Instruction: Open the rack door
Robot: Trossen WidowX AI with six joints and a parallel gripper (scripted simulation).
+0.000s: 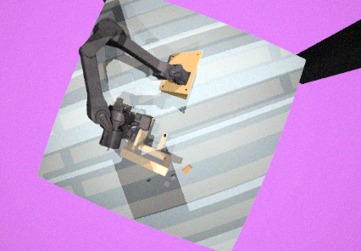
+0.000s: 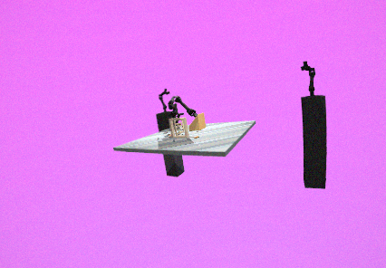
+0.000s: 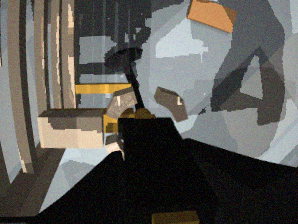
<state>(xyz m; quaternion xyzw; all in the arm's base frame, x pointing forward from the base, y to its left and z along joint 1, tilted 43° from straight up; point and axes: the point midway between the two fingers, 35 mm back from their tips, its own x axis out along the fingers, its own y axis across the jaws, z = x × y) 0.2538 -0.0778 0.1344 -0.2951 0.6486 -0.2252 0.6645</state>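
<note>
The dark arm curved from the slanted orange-tan block to the pale wooden frame, its far end over the frame's near side. A small orange piece lay on the striped table, just beside the frame.

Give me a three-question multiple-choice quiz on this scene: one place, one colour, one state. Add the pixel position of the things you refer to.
1. Where is the small flat orange block [image 1: 187, 169] [image 2: 196, 137] [image 3: 211, 16]?
A. Atop the rack
B. On the table beside the rack
C. Between the fingers

2. What colour is the sloping block [image 1: 191, 64] [image 2: 197, 122] under the arm's base?
A. Orange-tan
B. Green
C. White

3. How is the gripper [image 1: 143, 128] [image 2: 180, 115] [image 3: 152, 155]?
A. Open and empty
B. Shut on the orange block
C. Shut on the dark slim handle [image 3: 134, 82]

1: B, the top view shows it near the pale wooden rack [image 1: 141, 162] [image 2: 171, 128] [image 3: 16, 75].
2: A, its visible faces are orange-tan.
3: C, the fingers flank the handle.
</note>
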